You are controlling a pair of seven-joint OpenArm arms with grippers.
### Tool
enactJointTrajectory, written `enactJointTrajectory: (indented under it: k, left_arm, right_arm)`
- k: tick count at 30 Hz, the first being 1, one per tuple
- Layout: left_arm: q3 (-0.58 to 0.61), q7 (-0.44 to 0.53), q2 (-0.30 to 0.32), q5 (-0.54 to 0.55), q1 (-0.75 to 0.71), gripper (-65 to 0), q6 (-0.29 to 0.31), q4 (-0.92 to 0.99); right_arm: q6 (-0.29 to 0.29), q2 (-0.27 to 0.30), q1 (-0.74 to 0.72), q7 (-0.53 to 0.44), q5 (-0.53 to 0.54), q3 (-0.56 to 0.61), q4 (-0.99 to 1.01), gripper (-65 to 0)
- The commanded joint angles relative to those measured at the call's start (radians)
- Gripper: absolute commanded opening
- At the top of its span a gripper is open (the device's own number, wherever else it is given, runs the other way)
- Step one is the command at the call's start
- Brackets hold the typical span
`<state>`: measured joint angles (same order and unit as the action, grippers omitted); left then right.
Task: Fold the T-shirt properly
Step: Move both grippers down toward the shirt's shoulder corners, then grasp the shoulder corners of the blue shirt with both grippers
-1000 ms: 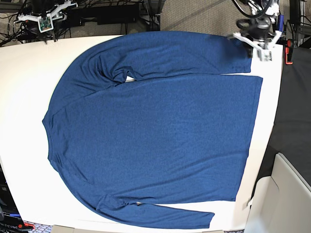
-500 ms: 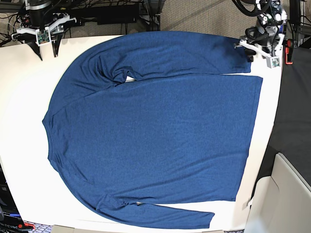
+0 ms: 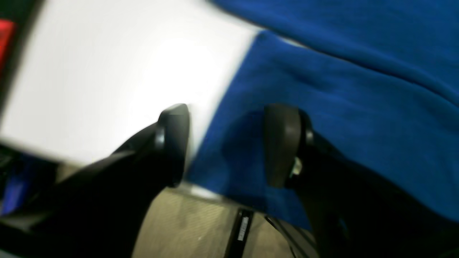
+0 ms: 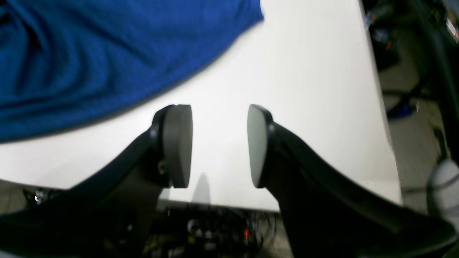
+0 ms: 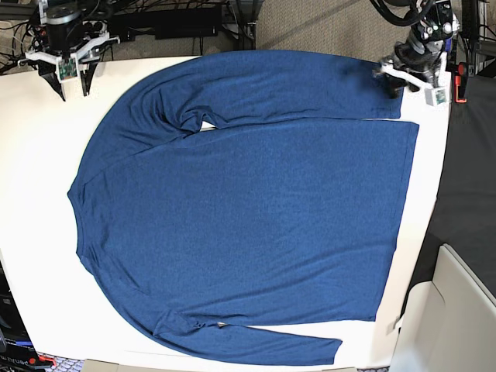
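Note:
The dark blue T-shirt (image 5: 248,209) lies spread flat on the white table (image 5: 31,194), collar to the left and hem to the right. Its upper sleeve runs along the far edge and its lower sleeve along the near edge. My left gripper (image 5: 411,84) is open and empty at the upper sleeve's cuff. In the left wrist view (image 3: 227,143) one finger (image 3: 172,143) is over bare table and the other (image 3: 283,143) over the cuff cloth (image 3: 340,107). My right gripper (image 5: 74,81) is open and empty over the table's far left corner. In the right wrist view (image 4: 217,145) it stands apart from the shirt's shoulder (image 4: 89,61).
A red object (image 5: 461,81) sits off the table's far right corner. A white box (image 5: 457,310) stands at the bottom right past the table edge. Cables and black gear (image 5: 170,19) lie behind the far edge.
My right gripper came over the far left corner and shifted slightly right. My left gripper swung a little, staying at the sleeve cuff. The shirt has not moved.

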<state>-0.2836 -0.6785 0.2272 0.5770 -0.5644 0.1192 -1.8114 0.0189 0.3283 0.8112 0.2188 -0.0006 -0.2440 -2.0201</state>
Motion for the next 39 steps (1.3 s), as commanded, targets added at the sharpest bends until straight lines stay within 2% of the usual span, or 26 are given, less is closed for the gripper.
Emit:
enactJointTrajectory:
  k: [1,5,8,15,25,31,39]
  left_arm:
    - [0.007,-0.039,0.002,0.016,-0.015,-36.7,0.029,-0.004]
    - [0.007,-0.039,0.002,0.016,-0.015,-40.7,0.107,-0.001]
    - [0.007,-0.039,0.002,0.015,-0.015,-45.0,0.142,-0.001]
    - [-0.001,-0.039,0.002,0.01,-0.009,-65.0,0.152,-0.001]
    - [-0.001,-0.039,0.002,0.01,-0.009,-65.0,0.152,-0.001]
    - [-0.003,-0.039,0.002,0.008,-0.009,-65.0,0.152,-0.001]
    - [-0.003,-0.039,0.002,0.008,-0.009,-65.0,0.152,-0.001]
  right_arm:
    - [-0.009,0.009,-0.006,-0.002,0.007,-0.007,-0.017,-39.2]
    - [-0.009,0.009,-0.04,0.061,0.083,-0.008,-0.017,-39.2]
    - [-0.009,0.012,-0.066,0.095,0.126,-0.008,-0.017,-39.2]
    - [-0.007,0.01,-0.14,0.199,0.212,-0.008,-0.017,-39.2]
    - [-0.006,0.001,-0.223,0.374,0.581,-0.007,-0.011,-38.8]
    - [-0.004,-0.061,-0.252,0.376,0.626,-0.007,0.054,-32.5]
    - [-0.004,-0.091,-0.327,0.382,0.633,-0.002,0.166,-32.6]
